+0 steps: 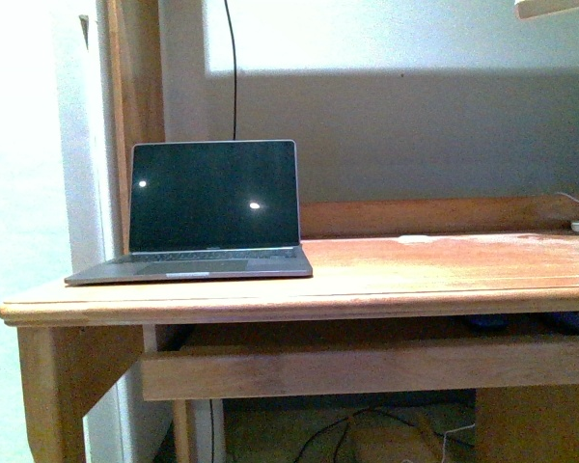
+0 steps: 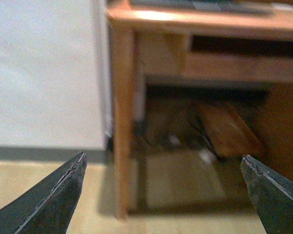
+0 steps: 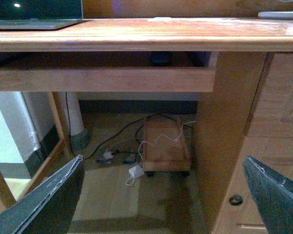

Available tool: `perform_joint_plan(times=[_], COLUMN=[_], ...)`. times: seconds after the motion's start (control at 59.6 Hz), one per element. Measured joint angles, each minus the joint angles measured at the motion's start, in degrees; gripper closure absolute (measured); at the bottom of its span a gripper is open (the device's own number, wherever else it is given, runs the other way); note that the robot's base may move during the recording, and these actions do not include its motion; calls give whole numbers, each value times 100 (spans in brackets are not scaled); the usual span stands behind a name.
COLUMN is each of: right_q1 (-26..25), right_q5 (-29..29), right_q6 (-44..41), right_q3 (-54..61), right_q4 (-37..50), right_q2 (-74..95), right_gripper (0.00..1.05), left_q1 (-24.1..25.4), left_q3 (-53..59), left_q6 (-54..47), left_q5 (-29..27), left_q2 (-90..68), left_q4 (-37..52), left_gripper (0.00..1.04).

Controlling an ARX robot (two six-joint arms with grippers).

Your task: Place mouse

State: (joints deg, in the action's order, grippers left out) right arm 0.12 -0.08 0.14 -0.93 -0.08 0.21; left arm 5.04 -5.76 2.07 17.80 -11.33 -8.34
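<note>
The mouse [image 3: 160, 58] is a small dark domed shape on the pull-out shelf under the wooden desktop [image 3: 151, 39]. It also shows as a dark lump in the front view [image 1: 484, 323], mostly hidden by the desk's edge. My right gripper [image 3: 163, 157] is open and empty, low in front of the desk, well below the mouse. My left gripper [image 2: 162, 156] is open and empty, low near the desk's left leg [image 2: 122, 126]. Neither arm shows in the front view.
An open laptop [image 1: 212, 207] with a dark screen stands on the desk's left part. A small white flat object [image 1: 413, 238] lies near the back. Under the desk are a wooden box on wheels [image 3: 166, 144], cables and a white charger [image 3: 135, 171]. Drawers [image 3: 278, 146] stand at the right.
</note>
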Motion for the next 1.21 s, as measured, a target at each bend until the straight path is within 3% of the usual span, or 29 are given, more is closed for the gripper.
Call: perform_joint_plan(times=[0.05,0.117,0.218,0.335,0.537,0.637,0.855,1.208], right_q1=[2,0,0,0,0,0,0,0], right_q5=[4,9,2,4,4,4,4,4], right_q6=[2,2,2,2,2,2,2,2], right_q3=[0,0,0,0,0,0,0,0], right_q4=[0,0,0,0,0,0,0,0], right_q2=[0,0,-2,0,0,0,0,0], right_gripper=[7,7,7,7,7,7,7,7], left_q1=[35,31,-13,-151,-619,-811,-892,-999], left_q3=[-146,-269,-573,-992,-2037,-2647,-3764,-5359], left_q6=[-177,-634,-1823,-3316,-6076,-6909,-7689,-8072], left_q5=[297,289,-304,-573,-144,72,494,765], left_q2=[-927,-2037,-3950,-5886,-8574,-9412,-10380,-11412], left_q4=[337,1123,2820,4774,7554,7816,7696,7228], left_gripper=[8,8,8,8,8,8,8,8])
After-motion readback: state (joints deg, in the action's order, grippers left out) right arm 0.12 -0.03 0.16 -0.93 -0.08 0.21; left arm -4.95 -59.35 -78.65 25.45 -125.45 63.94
